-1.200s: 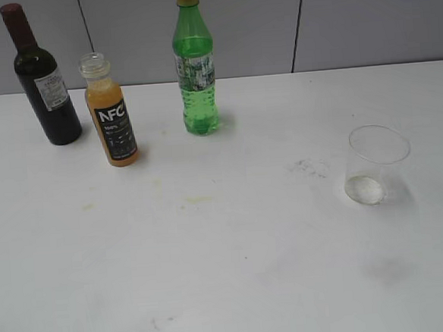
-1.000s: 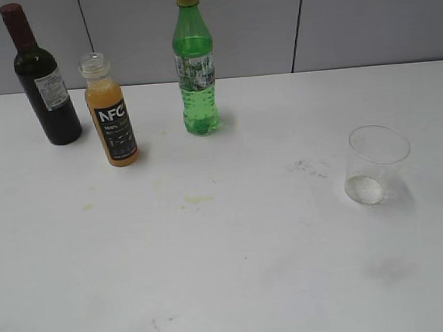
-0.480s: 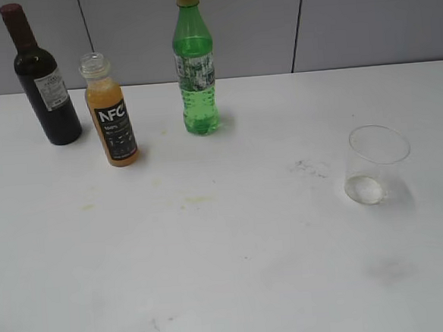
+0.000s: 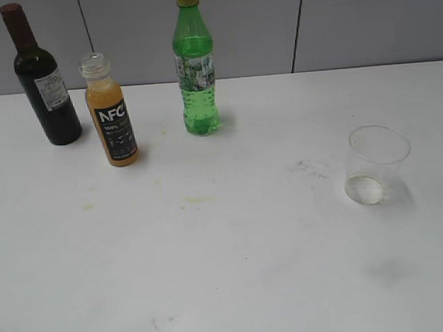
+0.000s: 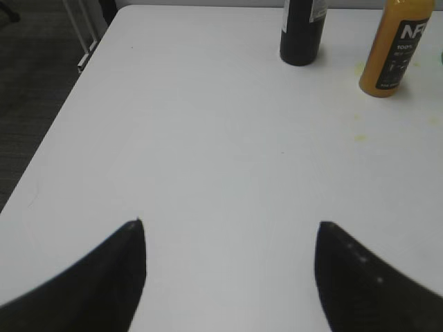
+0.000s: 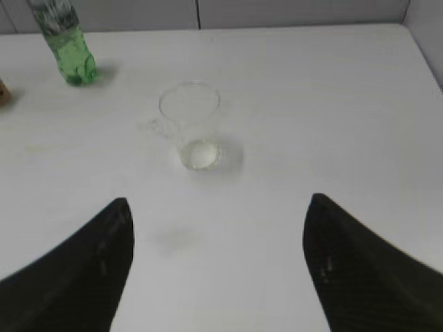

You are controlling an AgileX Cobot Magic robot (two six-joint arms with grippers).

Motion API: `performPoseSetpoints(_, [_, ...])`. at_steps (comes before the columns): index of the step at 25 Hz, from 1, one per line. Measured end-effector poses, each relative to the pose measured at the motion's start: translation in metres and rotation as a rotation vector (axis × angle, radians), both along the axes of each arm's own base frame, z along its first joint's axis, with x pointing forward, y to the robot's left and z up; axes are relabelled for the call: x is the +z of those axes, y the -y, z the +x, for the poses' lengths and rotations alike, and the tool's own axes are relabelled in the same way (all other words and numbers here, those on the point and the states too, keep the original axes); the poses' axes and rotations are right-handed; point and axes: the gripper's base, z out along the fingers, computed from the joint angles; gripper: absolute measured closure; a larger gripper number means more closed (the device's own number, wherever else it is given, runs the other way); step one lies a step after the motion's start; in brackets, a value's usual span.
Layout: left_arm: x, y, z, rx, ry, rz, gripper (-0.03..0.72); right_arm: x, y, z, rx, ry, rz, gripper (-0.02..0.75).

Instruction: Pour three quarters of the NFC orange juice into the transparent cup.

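Note:
The NFC orange juice bottle (image 4: 110,113) stands uncapped at the back left of the white table, black label facing me; it also shows at the top right of the left wrist view (image 5: 396,50). The transparent cup (image 4: 376,164) stands empty and upright at the right; in the right wrist view (image 6: 192,124) it is ahead of the jaws. My left gripper (image 5: 228,225) is open and empty, well short of the bottle. My right gripper (image 6: 218,200) is open and empty, short of the cup. Neither gripper shows in the exterior view.
A dark wine bottle (image 4: 44,79) stands left of the juice, also in the left wrist view (image 5: 302,31). A tall green soda bottle (image 4: 195,65) stands at the back centre, also in the right wrist view (image 6: 67,45). The table's left edge (image 5: 48,138) drops to a dark floor.

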Motion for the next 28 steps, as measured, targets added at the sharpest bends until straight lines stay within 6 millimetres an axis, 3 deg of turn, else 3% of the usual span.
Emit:
performPoseSetpoints(5, [0.0, 0.0, 0.0, 0.0, 0.0, 0.0, 0.104, 0.012, 0.0, 0.005, -0.001, 0.11, 0.01, 0.145])
performPoseSetpoints(9, [0.0, 0.0, 0.0, 0.0, 0.0, 0.0, 0.104, 0.016, -0.003, 0.022, -0.004, 0.123, 0.012, 0.143])
performPoseSetpoints(19, [0.0, 0.0, 0.0, 0.0, 0.0, -0.001, 0.104, 0.008, -0.013, 0.09, -0.009, 0.143, 0.085, 0.145])
performPoseSetpoints(28, [0.0, 0.0, 0.0, 0.0, 0.0, 0.0, 0.104, -0.01, -0.019, 0.158, -0.024, 0.151, 0.001, 0.145])
